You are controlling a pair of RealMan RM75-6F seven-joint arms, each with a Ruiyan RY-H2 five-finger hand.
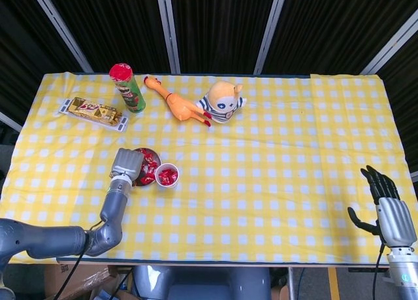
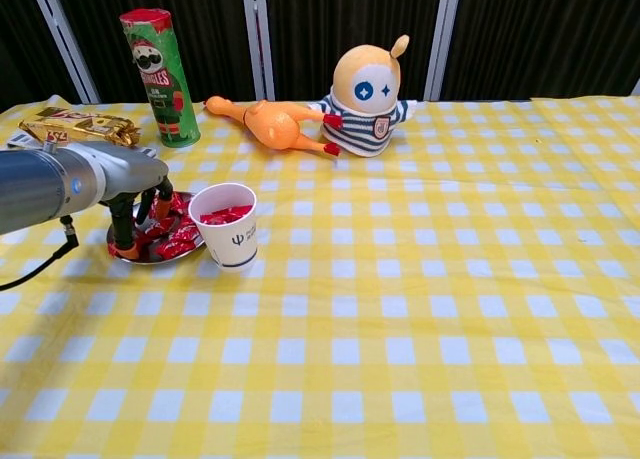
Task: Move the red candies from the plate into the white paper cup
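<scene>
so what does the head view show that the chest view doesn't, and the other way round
Only the head view shows the right hand, fingers apart, holding nothing, at the table's near right edge.

Only the chest view shows the logo on the side of the white paper cup and the left hand's fingers reaching down onto the plate.

Both show the left hand over the plate, red candies on it, and more in the cup.

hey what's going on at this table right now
The robot's left hand is down over the plate of red candies, fingers pointing into the pile; whether it has one pinched can't be told. The white paper cup stands right beside the plate and already holds some red candies, while more remain on the plate. The right hand hangs off at the table's near edge, fingers spread, holding nothing.
</scene>
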